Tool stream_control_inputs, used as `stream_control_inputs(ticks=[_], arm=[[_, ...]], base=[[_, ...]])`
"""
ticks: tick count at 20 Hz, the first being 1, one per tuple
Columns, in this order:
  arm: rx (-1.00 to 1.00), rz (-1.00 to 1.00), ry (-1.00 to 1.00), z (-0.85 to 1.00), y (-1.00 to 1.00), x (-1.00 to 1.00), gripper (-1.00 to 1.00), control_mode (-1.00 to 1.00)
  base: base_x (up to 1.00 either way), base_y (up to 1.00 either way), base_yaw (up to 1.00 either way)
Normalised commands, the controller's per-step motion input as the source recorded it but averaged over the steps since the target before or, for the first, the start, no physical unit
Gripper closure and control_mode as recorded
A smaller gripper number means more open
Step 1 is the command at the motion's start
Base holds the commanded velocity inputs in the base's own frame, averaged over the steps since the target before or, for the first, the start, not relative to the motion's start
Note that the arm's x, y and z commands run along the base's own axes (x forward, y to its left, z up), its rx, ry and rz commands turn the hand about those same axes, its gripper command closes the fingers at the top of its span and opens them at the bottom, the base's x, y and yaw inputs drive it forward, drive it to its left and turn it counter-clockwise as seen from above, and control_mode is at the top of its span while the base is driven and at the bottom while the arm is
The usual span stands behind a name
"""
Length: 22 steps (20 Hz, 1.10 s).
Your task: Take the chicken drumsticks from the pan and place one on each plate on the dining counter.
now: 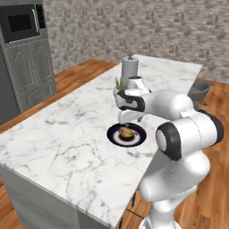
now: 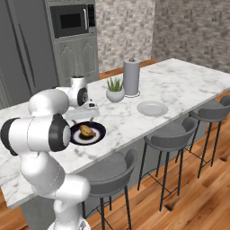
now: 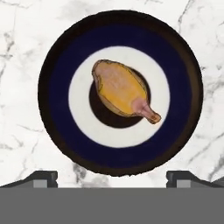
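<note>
While the fingers (image 3: 112, 178) hang spread wide and empty above the dark plate (image 3: 57, 127), I read one drumstick (image 3: 120, 93) as delivered: it lies at the plate's centre, clear of both tips, straight ahead of them at twelve o'clock in the hand view. Its long axis runs from ten o'clock, where the thick meaty end sits, to four o'clock, where the thin bone points. The skin looks smooth and golden, the bone knob paler and pinkish.

Seen from the right base, the plate (image 2: 99, 130) is a flat glossy disc, navy-black with a white ring, near the bench's (image 2: 188, 85) stool-side edge. The bench is a white marble slab with grey veins, hard and slick, so I judge the plate could slide if nudged.

My next move, as I judge it, turns on the pale plate (image 2: 152, 108), which lies bare, well apart from the dark one toward two o'clock in that view. Beyond it stand a small potted plant (image 2: 115, 90) in a round white pot and an upright grey paper-towel roll (image 2: 131, 77), both close enough to the pale plate to mind on approach. I cannot spot the pan or a second drumstick from here, so I would expect to lift away and drive the base to fetch it.
</note>
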Motion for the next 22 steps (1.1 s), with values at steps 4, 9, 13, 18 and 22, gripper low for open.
stream_control_inputs(ticks=[4,9,13,18,22], arm=[[0.0,-0.12,0.0,0.12,-0.01,-0.88,-1.0,-1.0],[0.0,-0.09,0.0,0.14,-0.06,-0.84,-1.0,-1.0],[0.0,0.0,-0.11,0.16,-0.19,-0.78,-1.0,-1.0],[0.0,0.0,-0.03,0.07,-0.15,-0.68,-1.0,-1.0],[0.0,0.0,0.0,0.0,0.0,-0.07,-1.0,-1.0]], base=[[0.0,0.0,0.0],[0.0,0.0,0.0],[0.0,0.0,0.0],[0.0,0.0,0.0],[0.0,0.0,0.0]])
